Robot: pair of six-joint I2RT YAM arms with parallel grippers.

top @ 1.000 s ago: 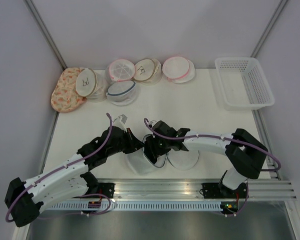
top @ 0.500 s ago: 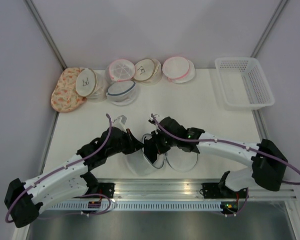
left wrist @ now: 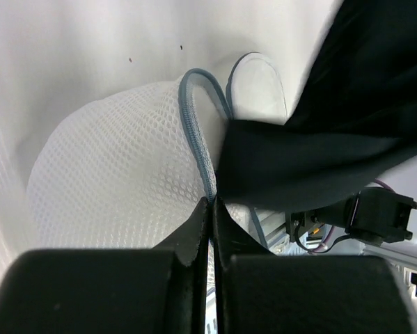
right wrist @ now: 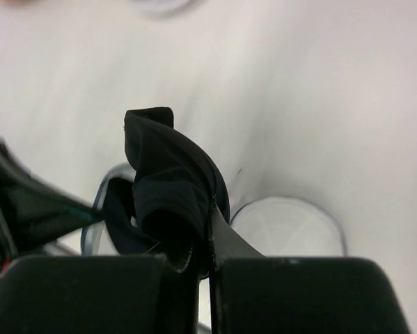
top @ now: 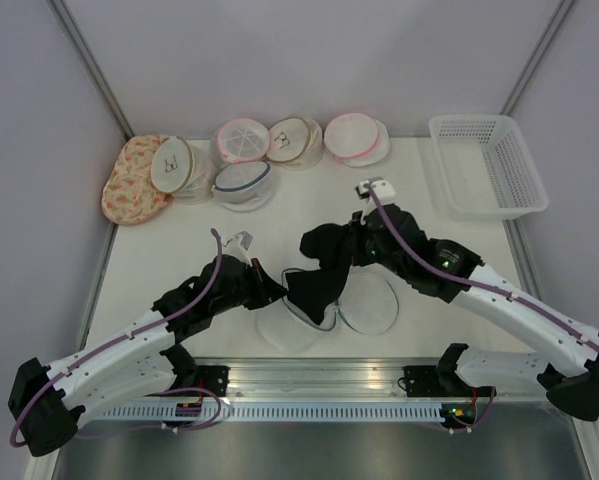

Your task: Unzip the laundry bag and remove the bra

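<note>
The laundry bag [top: 282,330] lies open near the table's front edge, its white mesh halves spread apart, one lid half [top: 371,305] to the right. My left gripper [top: 271,293] is shut on the bag's grey-blue zipper rim [left wrist: 198,136], beside the mesh dome [left wrist: 104,188]. The black bra [top: 319,272] hangs above the bag, its lower end still draped over the opening. My right gripper [top: 345,249] is shut on the bra's upper fold [right wrist: 170,184], lifted off the table. In the left wrist view the bra [left wrist: 340,118] fills the upper right.
Along the back stand other wash bags: pink-rimmed ones [top: 243,139] [top: 356,138], beige-rimmed ones [top: 173,166] [top: 293,140], a blue-rimmed one [top: 243,184] and a floral pouch [top: 127,185]. A white plastic basket [top: 487,166] sits at the back right.
My right gripper has shut on the bra and risen back and to the right, drawing the bra up out of the bag. The left gripper has kept its hold on the rim.
</note>
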